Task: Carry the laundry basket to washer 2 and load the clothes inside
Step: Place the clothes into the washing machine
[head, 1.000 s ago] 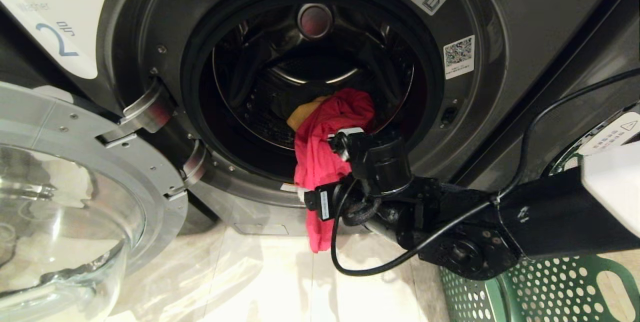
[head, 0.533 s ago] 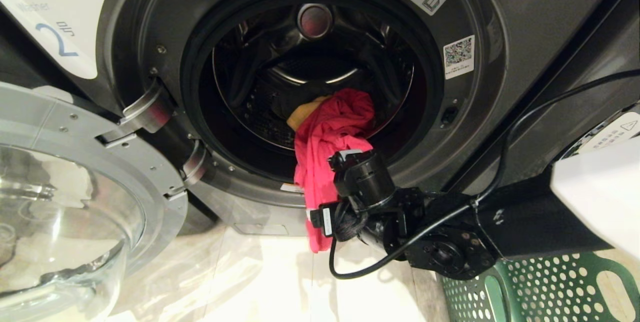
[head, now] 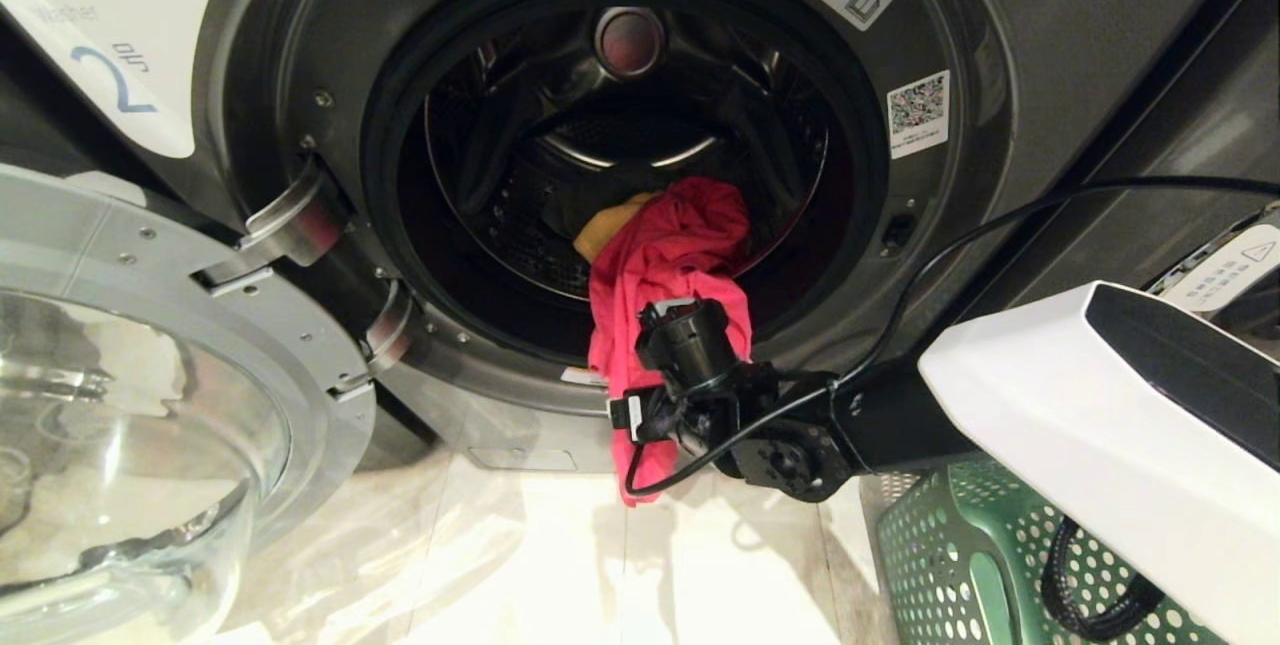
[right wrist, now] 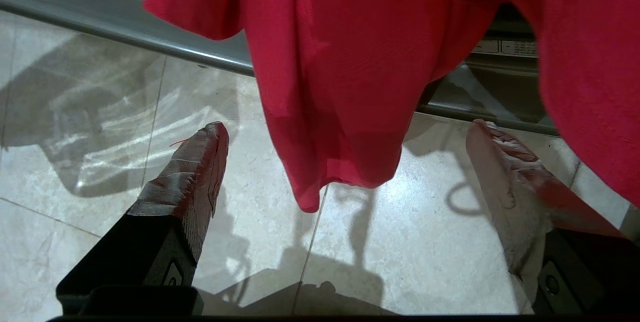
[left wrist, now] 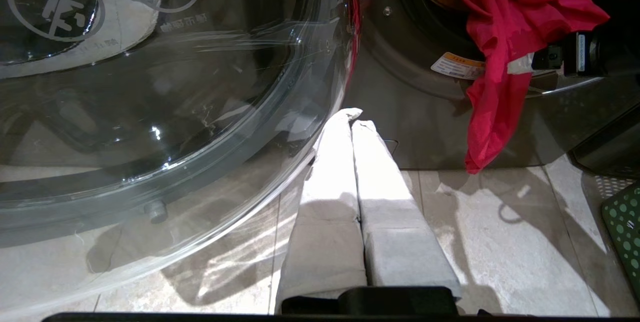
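Right arm (head: pixel 1000 415): glossy white shell with black inset panel over matte black link. Black cylindrical wrist housing (head: pixel 688 340), small white label on top. Thin black cable (head: pixel 960 235) looped loose along arm. Round black joint cap with screws.

Right gripper (right wrist: pixel 345 162): black finger bases, fingers (right wrist: pixel 192 182) wrapped in worn pale tape.

Left gripper (left wrist: pixel 352 122): fingers (left wrist: pixel 332 177) wrapped in white tape, black base.

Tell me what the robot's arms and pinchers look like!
The right arm has a white shell with a black stripe, then black joints with a looping black cable. The right gripper has two wedge fingers wrapped in pale tape on black bases. The left gripper has the same pale, taped fingers.
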Available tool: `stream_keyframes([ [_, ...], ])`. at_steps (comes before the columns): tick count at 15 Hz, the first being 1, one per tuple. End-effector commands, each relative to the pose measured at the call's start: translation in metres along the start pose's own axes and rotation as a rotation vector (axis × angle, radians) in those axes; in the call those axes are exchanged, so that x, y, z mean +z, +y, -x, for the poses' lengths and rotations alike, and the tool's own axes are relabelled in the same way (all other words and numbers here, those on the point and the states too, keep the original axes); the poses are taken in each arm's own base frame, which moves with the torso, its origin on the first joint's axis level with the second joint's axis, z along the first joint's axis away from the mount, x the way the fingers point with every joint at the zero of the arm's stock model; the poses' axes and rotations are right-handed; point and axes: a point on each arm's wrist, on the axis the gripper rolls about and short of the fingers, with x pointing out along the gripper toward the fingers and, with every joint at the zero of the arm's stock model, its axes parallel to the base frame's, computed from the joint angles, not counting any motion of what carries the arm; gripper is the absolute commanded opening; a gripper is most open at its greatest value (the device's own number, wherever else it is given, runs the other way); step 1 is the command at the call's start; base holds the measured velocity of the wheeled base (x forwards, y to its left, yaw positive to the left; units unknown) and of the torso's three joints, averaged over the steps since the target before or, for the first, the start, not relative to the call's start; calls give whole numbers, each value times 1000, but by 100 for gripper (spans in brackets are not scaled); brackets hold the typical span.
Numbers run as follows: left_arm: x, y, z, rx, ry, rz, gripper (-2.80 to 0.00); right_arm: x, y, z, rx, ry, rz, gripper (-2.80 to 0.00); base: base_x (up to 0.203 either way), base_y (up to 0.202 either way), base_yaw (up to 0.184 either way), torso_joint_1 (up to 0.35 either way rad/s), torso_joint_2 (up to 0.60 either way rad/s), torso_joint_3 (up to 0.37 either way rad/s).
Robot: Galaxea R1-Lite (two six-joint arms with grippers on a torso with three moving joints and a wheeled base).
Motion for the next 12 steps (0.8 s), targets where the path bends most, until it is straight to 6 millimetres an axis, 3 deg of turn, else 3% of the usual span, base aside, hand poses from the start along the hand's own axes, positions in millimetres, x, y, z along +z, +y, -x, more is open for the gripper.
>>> stream_keyframes([
  [1,-11,0,-2,2,41,1,-280,-12,-3,-18,-19,24,3,0,0,0,0,0,0,0],
  [4,-11,0,-2,2,41,0,-280,-8,-2,-27,-13,6,-7,0,0,0,0,0,0,0],
  [5,-11,0,-2,2,41,1,-280,-6,-4,-28,-15,2,-15,-280,0,0,0,0,0,0],
  [12,-11,0,-2,2,41,1,-280,-10,-2,-39,-9,-1,-21,-280,0,0,0,0,0,0],
])
